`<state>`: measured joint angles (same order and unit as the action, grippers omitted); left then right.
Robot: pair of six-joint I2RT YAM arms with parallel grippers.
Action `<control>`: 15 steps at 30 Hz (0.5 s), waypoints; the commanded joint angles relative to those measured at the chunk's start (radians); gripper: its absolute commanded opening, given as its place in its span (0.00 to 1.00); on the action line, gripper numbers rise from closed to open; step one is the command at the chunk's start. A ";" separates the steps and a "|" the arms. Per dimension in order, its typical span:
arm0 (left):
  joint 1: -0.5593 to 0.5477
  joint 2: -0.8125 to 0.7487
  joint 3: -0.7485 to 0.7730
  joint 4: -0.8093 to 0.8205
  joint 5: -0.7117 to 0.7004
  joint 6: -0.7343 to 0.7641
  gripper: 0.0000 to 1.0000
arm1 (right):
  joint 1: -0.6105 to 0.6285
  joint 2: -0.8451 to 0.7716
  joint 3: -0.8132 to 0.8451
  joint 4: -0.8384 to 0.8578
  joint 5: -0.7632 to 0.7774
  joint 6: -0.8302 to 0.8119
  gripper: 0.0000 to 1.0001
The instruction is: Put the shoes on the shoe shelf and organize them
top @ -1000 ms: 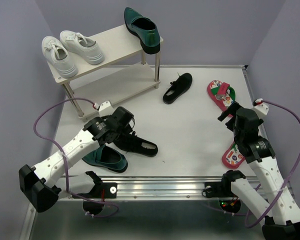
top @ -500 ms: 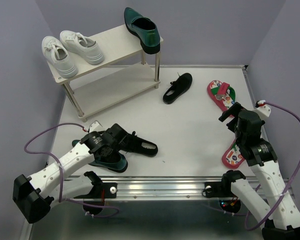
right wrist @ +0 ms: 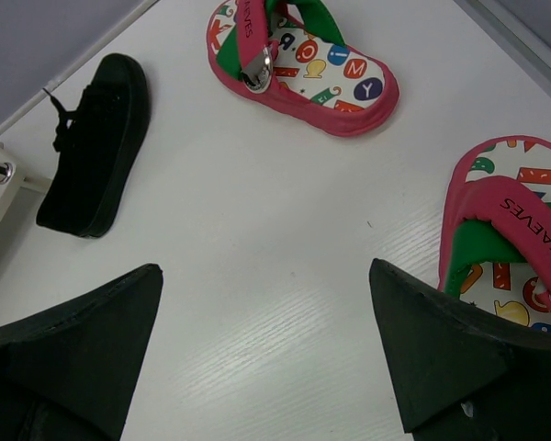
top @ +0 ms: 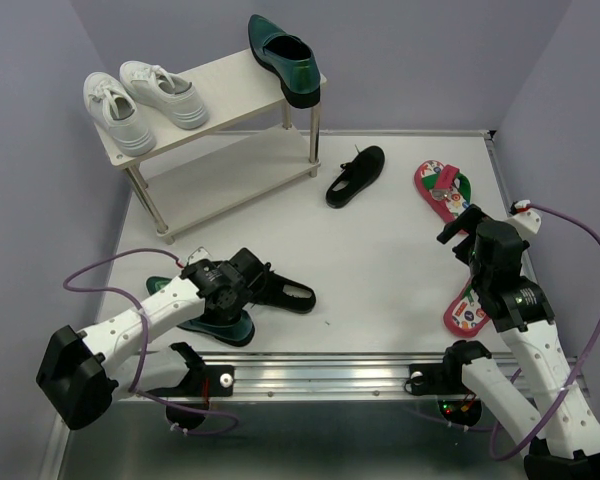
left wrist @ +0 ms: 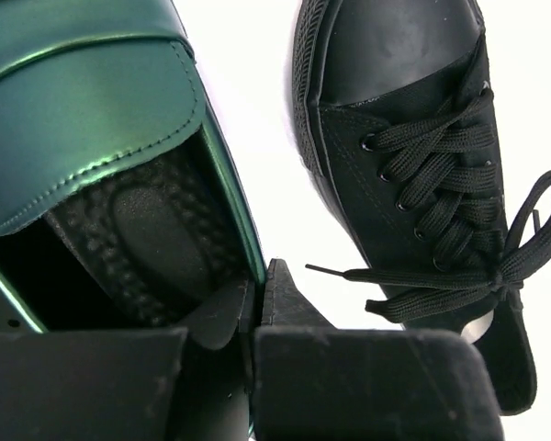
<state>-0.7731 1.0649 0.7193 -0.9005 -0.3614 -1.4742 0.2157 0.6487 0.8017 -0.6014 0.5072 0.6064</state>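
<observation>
A glossy dark-green loafer [top: 202,318] lies near the table's front left. My left gripper [top: 230,288] is shut on its side rim [left wrist: 243,230], one finger inside the shoe and one outside. A black lace-up shoe [left wrist: 413,138] lies just to the right of it [top: 280,290]. The other green loafer [top: 285,58] stands on the shoe shelf's top board [top: 230,85]. A second black shoe [top: 356,175] lies mid-table. Two red flip-flops [top: 442,188] [top: 467,310] lie on the right. My right gripper [right wrist: 266,340] hangs open between them, holding nothing.
Two white sneakers [top: 145,100] take up the left half of the shelf's top board. The lower board [top: 230,180] is bare. A purple wall rises behind the shelf. The aluminium rail [top: 320,375] runs along the front edge.
My left gripper has dropped toward the front edge onto the green loafer and shut on its rim. The right arm has barely shifted.
</observation>
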 commanded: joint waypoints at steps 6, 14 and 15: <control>-0.044 -0.022 0.219 -0.144 -0.177 0.070 0.00 | -0.003 0.005 0.001 0.017 0.005 0.000 1.00; -0.253 0.064 0.535 -0.158 -0.303 0.302 0.00 | -0.003 0.023 -0.012 0.038 0.002 0.001 1.00; -0.274 0.094 0.569 -0.175 -0.312 0.316 0.00 | -0.003 0.022 -0.013 0.038 0.004 0.000 1.00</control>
<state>-0.9817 1.0790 1.1431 -1.0195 -0.5251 -1.2907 0.2157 0.6769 0.8013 -0.5991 0.5049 0.6064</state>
